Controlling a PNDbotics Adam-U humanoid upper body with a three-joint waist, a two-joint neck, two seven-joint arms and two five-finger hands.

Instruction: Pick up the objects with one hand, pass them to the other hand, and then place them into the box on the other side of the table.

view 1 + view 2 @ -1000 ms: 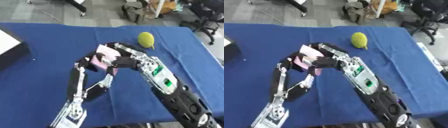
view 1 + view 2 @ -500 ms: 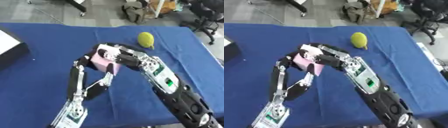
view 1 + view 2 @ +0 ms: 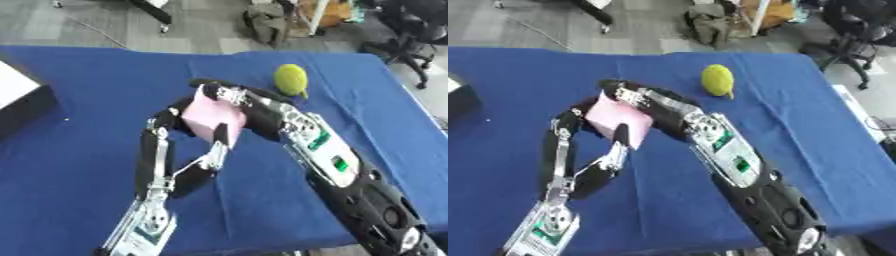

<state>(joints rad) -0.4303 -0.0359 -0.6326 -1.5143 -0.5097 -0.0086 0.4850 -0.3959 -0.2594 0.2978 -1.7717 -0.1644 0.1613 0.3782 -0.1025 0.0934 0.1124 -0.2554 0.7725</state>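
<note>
Blue surface fills most of both views. Box sits at the far left edge, dark wall with a white top, only partly in frame. Yellow-green ball lies on the surface toward the far right, well apart from both hands and untouched.

Pink block is up off the surface near the middle, between the two hands. Right robot hand comes in from the lower right, its fingers curled over the block's top and right side, opening to let it go. Left robot hand rises from the lower left with fingers bent round the block's left side and lower edge, so it looks to be gripping it, though the contact on the far side is hidden.

Step in hand, as I judge it: the hand-to-hand pass, mid-transfer, the right hand letting go of the block.

Next move likely calls for the right robot hand to finish letting go and clear off, then the left robot hand to carry the block left to the box and drop it in. Risk: the block slipping or tilting if release comes before the left grip is settled. The ball is left to do.
</note>
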